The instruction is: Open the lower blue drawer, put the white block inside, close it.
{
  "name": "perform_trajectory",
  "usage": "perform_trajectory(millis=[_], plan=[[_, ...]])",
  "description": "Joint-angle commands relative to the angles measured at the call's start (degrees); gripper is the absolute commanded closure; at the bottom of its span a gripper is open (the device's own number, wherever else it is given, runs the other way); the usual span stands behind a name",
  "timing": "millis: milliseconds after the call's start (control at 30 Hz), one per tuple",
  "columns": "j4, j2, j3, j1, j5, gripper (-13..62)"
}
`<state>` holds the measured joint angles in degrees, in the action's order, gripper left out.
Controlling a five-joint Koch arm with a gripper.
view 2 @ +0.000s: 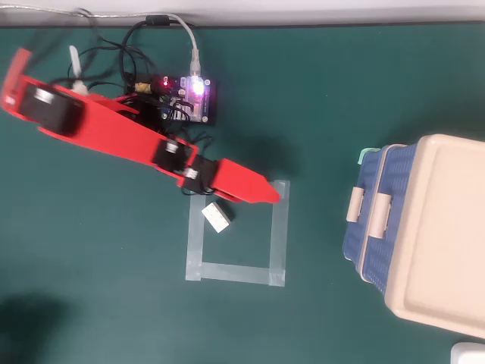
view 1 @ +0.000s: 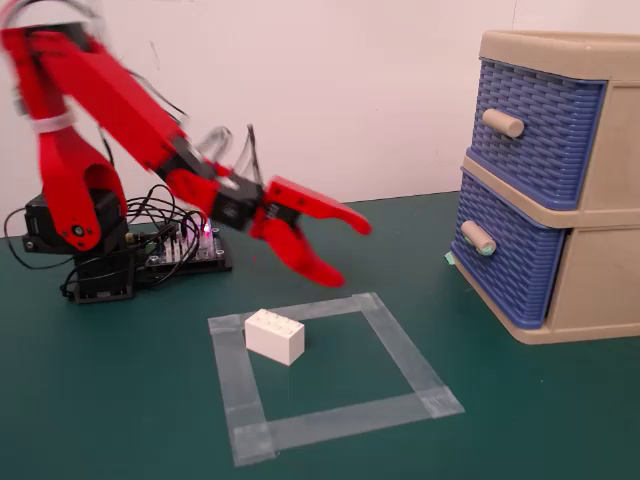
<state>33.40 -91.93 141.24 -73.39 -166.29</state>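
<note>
The white block (view 1: 275,335) (view 2: 217,217) lies on the green mat in the back left part of a grey tape square (view 1: 400,352) (view 2: 279,231). My red gripper (view 1: 352,254) (view 2: 274,197) hangs open above the square's back edge, up and to the right of the block, touching nothing. Its fingers spread one above the other in the fixed view. The lower blue drawer (view 1: 515,272) sits shut in the beige frame at the right, its mint-tipped knob (view 1: 478,238) pointing left. The gripper is well short of it.
The upper blue drawer (view 1: 540,125) is shut too. The beige cabinet top (view 2: 447,235) fills the right of the overhead view. The arm's base (view 1: 80,235) and a lit controller board (view 2: 189,98) with loose cables stand at the back left.
</note>
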Motion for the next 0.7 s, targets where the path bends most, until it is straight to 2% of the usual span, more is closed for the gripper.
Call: perform_trajectory(millis=[0,167,467,667], plan=[[15.3,4.7,-3.3,-1.3,0.1,15.9],[19.9,14.3,-15.9,-2.2,-0.2,16.5],[11.5,20.0,-30.8,-4.3,-0.6,20.7],[11.2,29.4,-42.0,-5.5,-0.4,20.8]])
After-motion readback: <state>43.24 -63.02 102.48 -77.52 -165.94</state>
